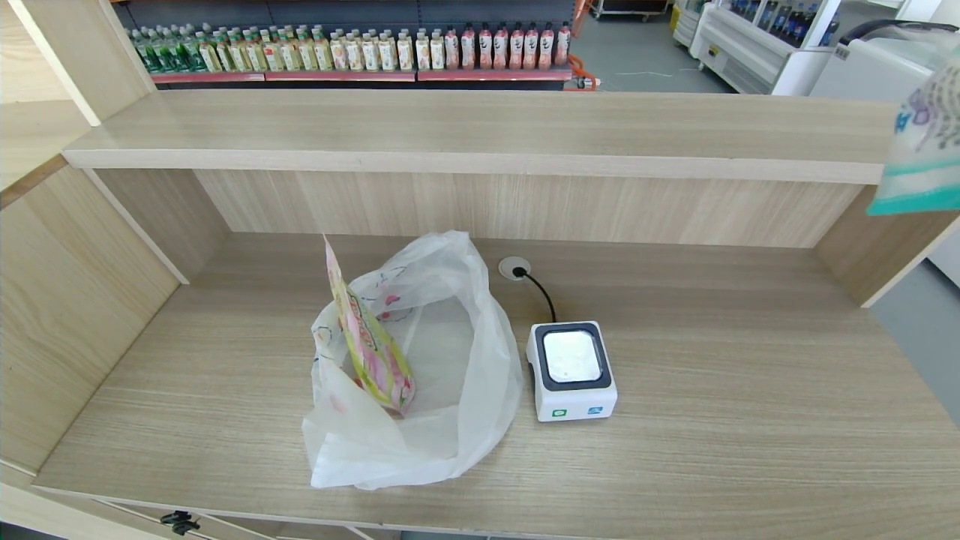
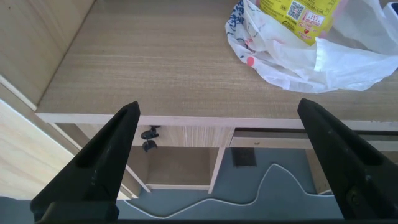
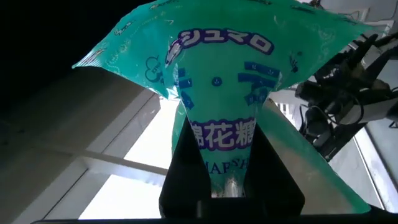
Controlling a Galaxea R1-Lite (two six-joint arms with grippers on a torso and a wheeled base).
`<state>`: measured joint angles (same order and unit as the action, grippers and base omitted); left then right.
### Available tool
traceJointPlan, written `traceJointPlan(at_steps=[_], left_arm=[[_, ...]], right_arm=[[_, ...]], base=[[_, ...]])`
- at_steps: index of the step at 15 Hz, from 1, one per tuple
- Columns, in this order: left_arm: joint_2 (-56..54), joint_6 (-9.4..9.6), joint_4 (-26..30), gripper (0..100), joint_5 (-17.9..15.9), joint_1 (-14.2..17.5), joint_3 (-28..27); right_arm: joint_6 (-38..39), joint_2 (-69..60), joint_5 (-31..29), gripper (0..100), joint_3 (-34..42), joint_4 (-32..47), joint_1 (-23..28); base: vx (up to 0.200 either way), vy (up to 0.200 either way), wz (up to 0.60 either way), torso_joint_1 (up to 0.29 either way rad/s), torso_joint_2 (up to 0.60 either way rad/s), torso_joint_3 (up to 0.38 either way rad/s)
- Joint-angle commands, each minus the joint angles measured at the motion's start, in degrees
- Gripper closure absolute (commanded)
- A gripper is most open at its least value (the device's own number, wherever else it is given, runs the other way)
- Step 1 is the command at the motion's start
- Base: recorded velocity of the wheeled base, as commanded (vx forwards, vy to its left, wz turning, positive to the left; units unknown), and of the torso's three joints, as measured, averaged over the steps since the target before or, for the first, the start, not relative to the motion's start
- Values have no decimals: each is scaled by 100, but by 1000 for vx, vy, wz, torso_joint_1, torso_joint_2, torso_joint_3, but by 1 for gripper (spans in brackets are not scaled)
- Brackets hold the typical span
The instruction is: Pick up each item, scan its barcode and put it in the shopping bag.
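A translucent white shopping bag (image 1: 450,390) lies open on the wooden counter, with a pink and yellow snack pouch (image 1: 367,341) standing in it. To its right sits the white barcode scanner (image 1: 571,370), window up. My right gripper (image 3: 233,171) is shut on a green packet (image 3: 224,81), which hangs high at the far right (image 1: 922,142). My left gripper (image 2: 217,152) is open, held off the counter's front edge, with the bag (image 2: 298,53) and the snack pouch (image 2: 301,15) beyond it.
The counter (image 1: 750,420) has a raised back ledge (image 1: 480,127) and side walls. A cable runs from the scanner to a grommet (image 1: 514,268). Store shelves with bottles (image 1: 352,49) stand behind. A drawer handle (image 2: 148,138) sits under the counter's front edge.
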<state>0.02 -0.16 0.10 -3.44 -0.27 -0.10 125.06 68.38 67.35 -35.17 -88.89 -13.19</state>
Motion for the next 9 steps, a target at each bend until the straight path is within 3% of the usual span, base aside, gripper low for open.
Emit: traceJointPlan(at_steps=[1,4,9], left_arm=[[-2,-2,-1,0,1,0,1],[-2,-2,-1,0,1,0,1],[-2,-2,-1,0,1,0,1]], right_arm=[[159,-53,59,100,247,-23,-43],[642,-202,111,100,414,-23,-61],[589,-70,129,100,476,-111,-386]], base=[[0,0,0,0,0,0],[0,0,0,0,0,0],[0,0,0,0,0,0]])
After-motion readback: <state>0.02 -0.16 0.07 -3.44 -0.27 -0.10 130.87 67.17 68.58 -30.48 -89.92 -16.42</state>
